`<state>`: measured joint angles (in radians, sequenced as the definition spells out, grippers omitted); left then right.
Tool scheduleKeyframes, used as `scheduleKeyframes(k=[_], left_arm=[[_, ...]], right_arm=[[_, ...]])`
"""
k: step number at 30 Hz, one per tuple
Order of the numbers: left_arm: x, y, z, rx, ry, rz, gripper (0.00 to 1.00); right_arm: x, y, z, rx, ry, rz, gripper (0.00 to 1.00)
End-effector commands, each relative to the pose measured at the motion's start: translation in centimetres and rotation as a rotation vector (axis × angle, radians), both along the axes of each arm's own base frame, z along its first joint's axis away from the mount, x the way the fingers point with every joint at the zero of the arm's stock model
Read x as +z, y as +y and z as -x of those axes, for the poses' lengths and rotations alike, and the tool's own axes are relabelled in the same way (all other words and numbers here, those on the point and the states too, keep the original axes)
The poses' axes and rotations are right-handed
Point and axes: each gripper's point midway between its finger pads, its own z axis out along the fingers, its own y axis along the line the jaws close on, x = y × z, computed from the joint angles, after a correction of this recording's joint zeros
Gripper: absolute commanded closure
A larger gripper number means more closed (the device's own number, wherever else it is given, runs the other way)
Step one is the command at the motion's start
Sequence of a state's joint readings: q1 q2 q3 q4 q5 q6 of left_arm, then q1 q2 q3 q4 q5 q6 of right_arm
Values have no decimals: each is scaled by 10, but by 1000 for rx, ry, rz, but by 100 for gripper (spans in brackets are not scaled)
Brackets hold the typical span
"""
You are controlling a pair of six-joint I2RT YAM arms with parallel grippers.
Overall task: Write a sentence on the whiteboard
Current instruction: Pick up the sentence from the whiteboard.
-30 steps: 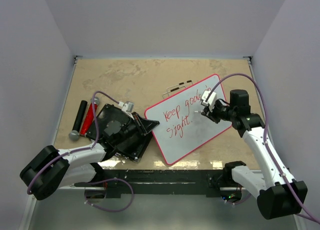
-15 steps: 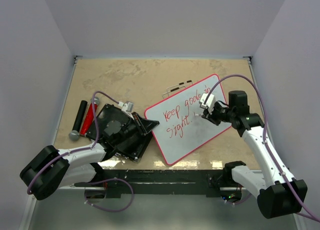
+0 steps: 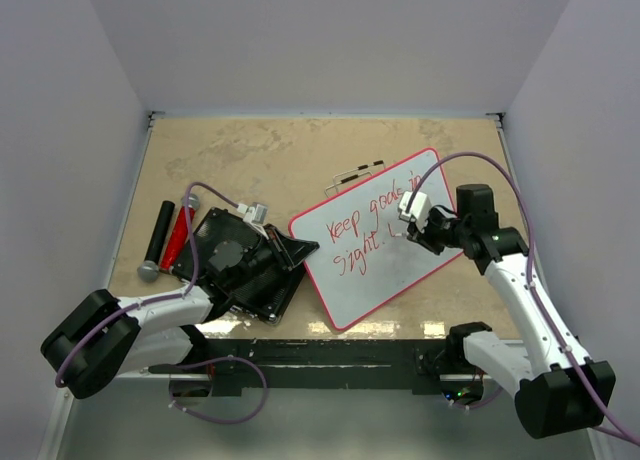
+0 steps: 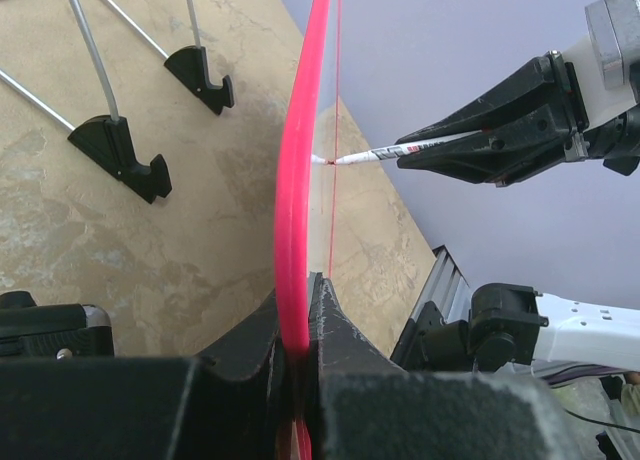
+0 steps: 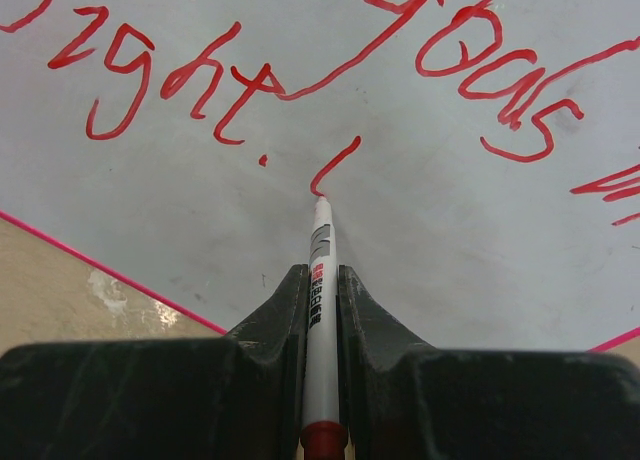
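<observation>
Whiteboard (image 3: 395,270) lies angled, right of centre. I read the sentence (image 3: 365,230) as "Keep goals in sight," plus a lone stroke, so I judge it unfinished. Right gripper (image 5: 320,277) is clamped on the marker (image 5: 319,235), tip touching the board; left gripper (image 4: 300,345) pinches the red rim.

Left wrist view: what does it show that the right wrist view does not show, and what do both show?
Only the left wrist view: the whiteboard seen edge-on, its red rim clamped in the left gripper, and black clips on the table. Only the right wrist view: the sentence in red, with a short stroke after "sight." Both: the marker gripped by the right gripper, tip at the board.
</observation>
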<state>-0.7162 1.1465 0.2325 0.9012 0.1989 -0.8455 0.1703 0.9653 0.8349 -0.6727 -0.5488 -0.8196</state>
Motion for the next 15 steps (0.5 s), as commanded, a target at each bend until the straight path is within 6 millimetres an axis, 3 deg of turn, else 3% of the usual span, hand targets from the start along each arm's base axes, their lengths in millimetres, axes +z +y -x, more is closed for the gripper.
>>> scheduleKeyframes(k=[1,4,15], left_arm=[[-33,0,7,-45,1,-140,100],[-32,0,7,-46,0,-137,100],[-32,0,8,-48,-3,-135,100]], right_arm=[[16,-1,-6,-27,-68,-11,100],[25,2,-9,-36,-95,-38,100],[21,-2,-22,-95,-83,-37,100]])
